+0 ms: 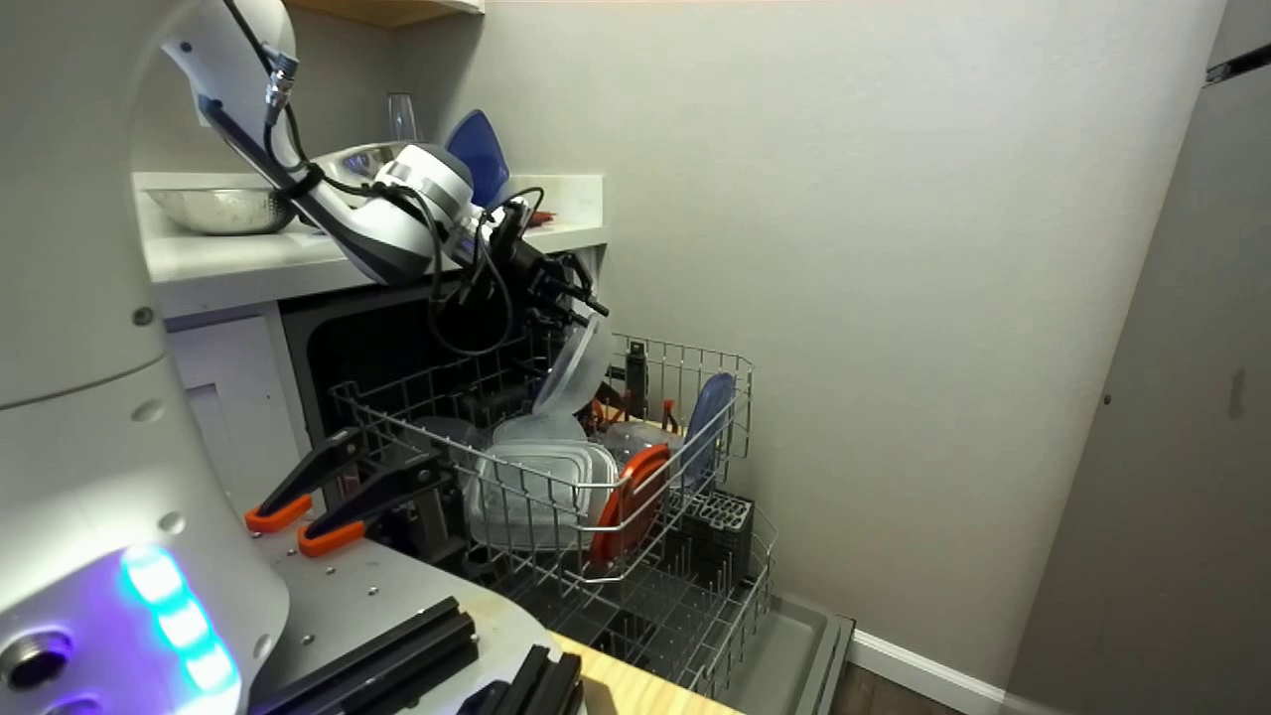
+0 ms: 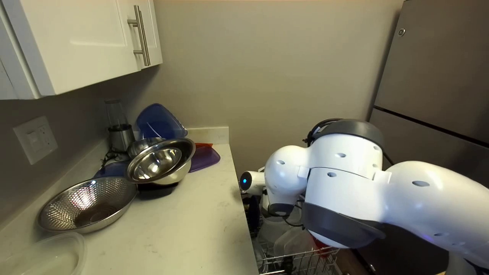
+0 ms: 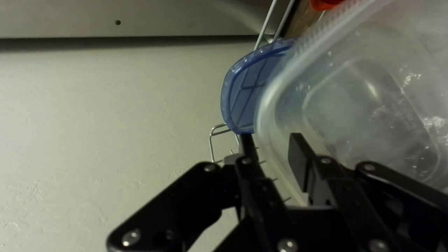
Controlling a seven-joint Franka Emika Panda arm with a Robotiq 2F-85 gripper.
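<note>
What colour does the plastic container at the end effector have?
The container is colourless and translucent; it shows best in the wrist view.

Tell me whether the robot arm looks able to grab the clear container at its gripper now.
Probably yes: in the wrist view the gripper stands open, and the rim of the clear container appears to run between the fingers, with nothing seen blocking them from closing.
</note>
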